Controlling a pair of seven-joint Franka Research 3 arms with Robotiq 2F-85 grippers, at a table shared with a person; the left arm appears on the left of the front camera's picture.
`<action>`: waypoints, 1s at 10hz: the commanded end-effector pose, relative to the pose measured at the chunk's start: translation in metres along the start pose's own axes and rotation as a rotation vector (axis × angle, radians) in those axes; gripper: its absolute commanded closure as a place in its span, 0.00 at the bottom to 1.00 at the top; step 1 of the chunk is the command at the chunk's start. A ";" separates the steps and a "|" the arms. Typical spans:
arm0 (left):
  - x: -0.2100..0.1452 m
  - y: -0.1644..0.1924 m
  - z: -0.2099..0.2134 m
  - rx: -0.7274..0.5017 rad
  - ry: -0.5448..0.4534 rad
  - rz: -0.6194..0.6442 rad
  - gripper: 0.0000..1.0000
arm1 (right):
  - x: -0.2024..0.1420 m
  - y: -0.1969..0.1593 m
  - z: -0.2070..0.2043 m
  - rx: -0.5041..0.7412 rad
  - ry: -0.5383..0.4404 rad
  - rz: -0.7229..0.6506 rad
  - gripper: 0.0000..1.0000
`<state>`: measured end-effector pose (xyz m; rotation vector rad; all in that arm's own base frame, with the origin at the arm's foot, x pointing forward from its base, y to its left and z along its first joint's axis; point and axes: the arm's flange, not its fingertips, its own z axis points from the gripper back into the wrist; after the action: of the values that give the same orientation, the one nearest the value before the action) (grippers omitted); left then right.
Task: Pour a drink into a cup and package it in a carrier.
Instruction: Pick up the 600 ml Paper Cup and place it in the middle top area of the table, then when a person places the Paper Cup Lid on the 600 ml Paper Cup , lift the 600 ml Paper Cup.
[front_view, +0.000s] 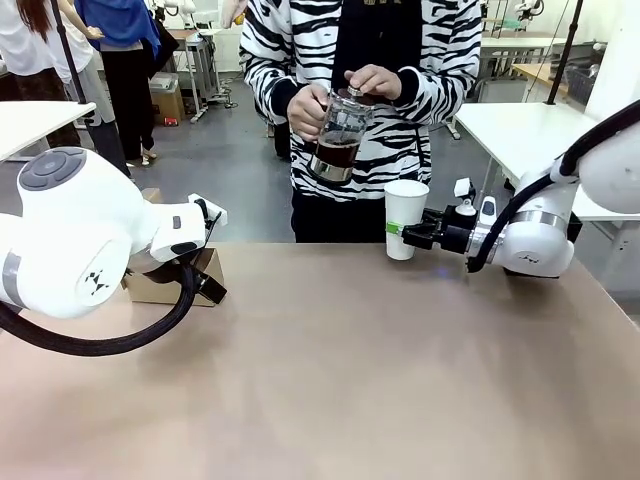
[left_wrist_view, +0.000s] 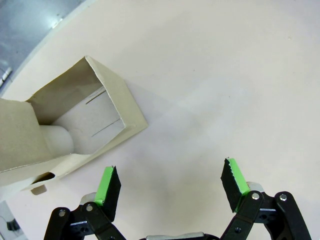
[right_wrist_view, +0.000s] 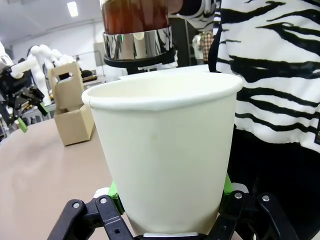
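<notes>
Step in hand, as I read it: present the cup for the pour.

The right gripper (front_view: 408, 233), right of ctr in the front view, is clamped on the cup (front_view: 406, 210) at about mid-height, green pads on both sides. The cup is upright at the table's (front_view: 350, 380) far edge; can't tell if its base rests on the table or hangs just above. No liquid visible at the rim in the right wrist view.

The person holds the jug (front_view: 340, 135) at upper ctr w/ both hands, one hand (front_view: 308, 110) on the side, the other hand (front_view: 375, 80) on the lid. The drink (front_view: 336, 152) fills the lower part. The jug is upright, above and left of the cup, so no pour yet.

To do it well:
- Keep the cup vertical and dead steady; let the person bring the spout to it.
- Grip firm but not crushing, b/c paper walls buckle and an oval rim spills.
- Expect added weight as it fills; hold height.
- Keep the wrist clear of the rim so the jug has room.

The left gripper (left_wrist_view: 172, 172) has its fingers apart, holding nothing, over bare table just beside the carrier (left_wrist_view: 115, 95), which sits at lower left in the front view, well apart from the cup. Prob. best left parked there till the pour ends.
</notes>
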<state>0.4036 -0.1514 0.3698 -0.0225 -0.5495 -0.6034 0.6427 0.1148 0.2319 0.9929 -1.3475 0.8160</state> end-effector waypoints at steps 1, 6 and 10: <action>0.000 0.000 0.001 -0.002 -0.002 0.000 0.00 | 0.003 0.002 0.000 -0.001 -0.003 -0.004 0.20; 0.000 0.000 0.001 -0.002 -0.002 0.000 0.00 | 0.003 0.002 0.000 -0.001 -0.003 -0.004 0.20; 0.000 0.000 0.001 -0.002 -0.002 0.000 0.00 | 0.003 0.002 0.000 -0.001 -0.003 -0.004 0.20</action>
<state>0.4036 -0.1514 0.3698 -0.0225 -0.5495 -0.6034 0.6427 0.1144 0.2309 0.9933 -1.3460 0.8148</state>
